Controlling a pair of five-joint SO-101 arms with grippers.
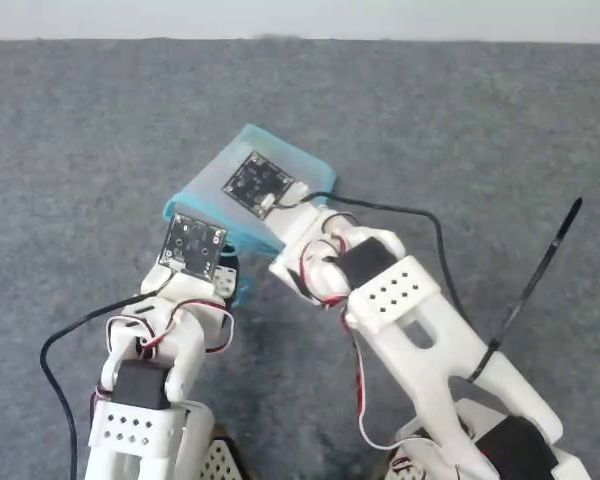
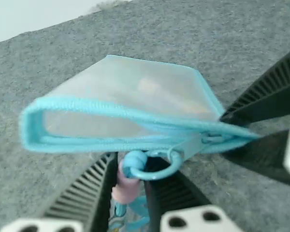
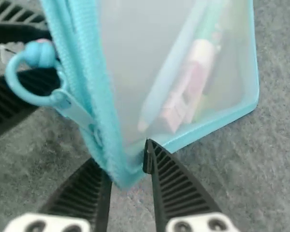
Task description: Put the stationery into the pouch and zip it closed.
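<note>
Seemingly light, floppy translucent blue zip pouch [image 1: 305, 168] at 12 o'clock: right gripper [image 3: 125, 162] pinches its end seam, left gripper [image 2: 133, 166] clamps its blue ring pull [image 2: 157, 175].

A table covered with a grey, felt-like mat [image 1: 100, 130] carries everything. The same nubbly grey runs under and around both grippers, beyond the left gripper [image 2: 135, 179] in its wrist view [image 2: 232, 43] and beside the right gripper [image 3: 128, 169] in its own [image 3: 275, 159]. Well beyond both grippers the mat ends at a straight far edge against a pale strip. The pouch [image 1: 205, 190] sits tilted over the mat ahead of the grippers; whether its low far corner touches the mat cannot be told. Behind the left gripper, on its outer side, a black cable [image 1: 55, 345] curves over the mat.
</note>
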